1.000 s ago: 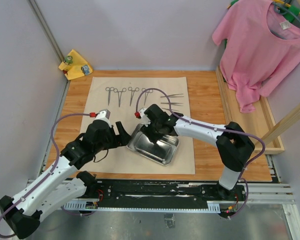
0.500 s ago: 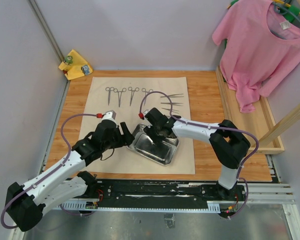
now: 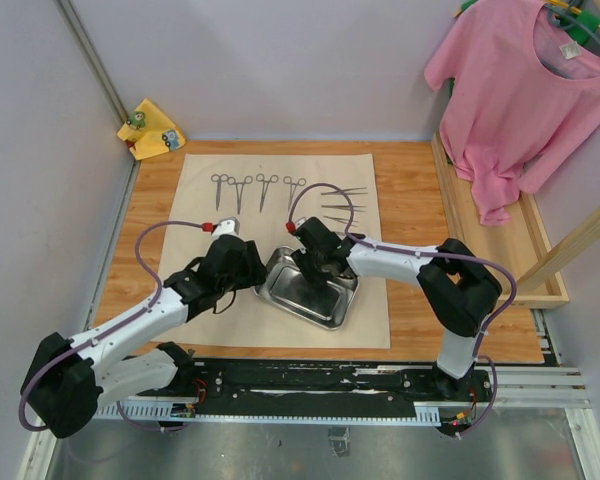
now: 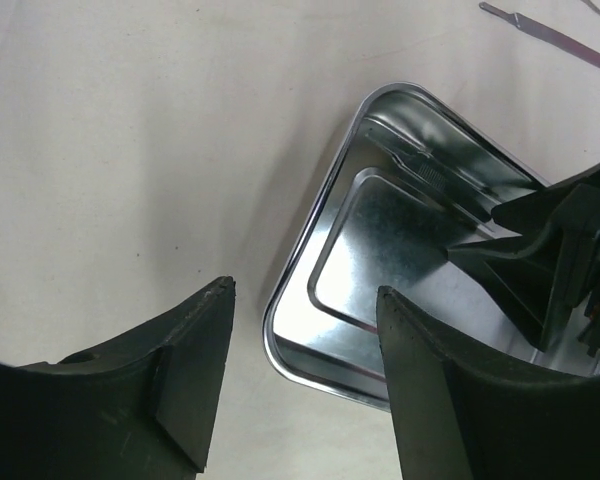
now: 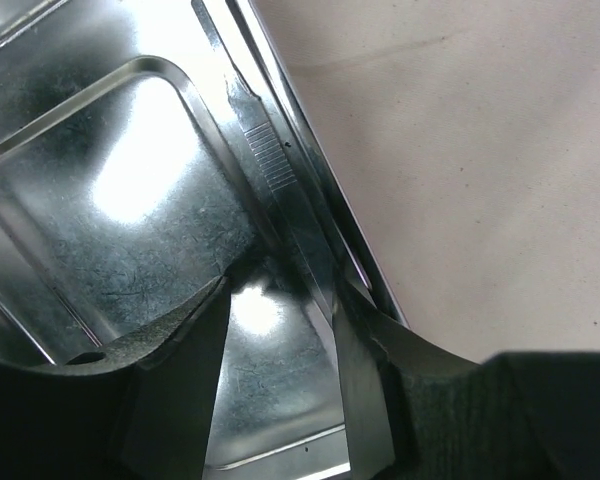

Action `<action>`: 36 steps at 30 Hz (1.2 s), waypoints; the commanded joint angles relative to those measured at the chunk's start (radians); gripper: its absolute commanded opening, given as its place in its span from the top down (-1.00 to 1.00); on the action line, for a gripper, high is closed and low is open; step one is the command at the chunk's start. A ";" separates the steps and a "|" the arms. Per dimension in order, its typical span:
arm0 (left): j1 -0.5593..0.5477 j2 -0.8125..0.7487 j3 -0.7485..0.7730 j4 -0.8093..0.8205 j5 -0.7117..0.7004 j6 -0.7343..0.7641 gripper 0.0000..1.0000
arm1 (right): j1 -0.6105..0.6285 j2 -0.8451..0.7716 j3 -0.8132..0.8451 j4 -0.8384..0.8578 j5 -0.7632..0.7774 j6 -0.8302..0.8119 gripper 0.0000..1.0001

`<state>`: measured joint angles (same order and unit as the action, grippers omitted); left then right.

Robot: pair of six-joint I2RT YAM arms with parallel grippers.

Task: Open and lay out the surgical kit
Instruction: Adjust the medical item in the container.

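The beige cloth wrap (image 3: 205, 215) lies spread flat on the table. The ring-handled forceps (image 3: 240, 188) are lined up along its far edge, with several tweezers (image 3: 342, 205) to their right. The steel tray (image 3: 325, 312) sits on the cloth's near half. My left gripper (image 4: 305, 300) is open, its fingers straddling the tray's left corner (image 4: 280, 335) without touching it. My right gripper (image 5: 285, 290) is open inside the tray (image 5: 130, 190). One slim tweezer (image 5: 275, 175) lies along the tray's inner wall, against the right finger (image 5: 365, 400).
A pink T-shirt (image 3: 510, 90) hangs at the back right over a wooden ledge (image 3: 500, 250). A small yellow cloth (image 3: 152, 130) lies at the back left corner. White walls close in the left and far sides.
My left arm has reached right to the tray's corner and its jaws have narrowed. My right gripper has shifted slightly inside the tray.
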<state>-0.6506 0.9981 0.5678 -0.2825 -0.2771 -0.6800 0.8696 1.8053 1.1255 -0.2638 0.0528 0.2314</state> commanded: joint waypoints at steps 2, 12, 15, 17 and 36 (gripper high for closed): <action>-0.004 0.058 -0.010 0.089 -0.036 0.041 -0.25 | -0.041 -0.002 -0.025 0.024 0.006 0.061 0.08; -0.004 0.179 -0.019 0.161 -0.026 0.071 -0.24 | -0.050 0.000 -0.021 0.020 -0.016 0.060 0.07; -0.004 0.208 -0.019 0.175 -0.009 0.073 -0.20 | -0.050 0.012 -0.015 0.013 -0.031 0.063 0.11; -0.004 0.222 -0.020 0.182 0.004 0.075 -0.16 | -0.050 0.016 -0.016 0.013 -0.042 0.066 0.11; -0.004 0.212 -0.043 0.183 0.065 0.064 0.35 | -0.039 -0.065 -0.099 0.079 -0.144 0.057 0.36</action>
<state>-0.6506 1.2263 0.5308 -0.1135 -0.2207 -0.6132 0.8215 1.7988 1.0821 -0.1791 -0.0589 0.2916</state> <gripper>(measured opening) 0.327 0.325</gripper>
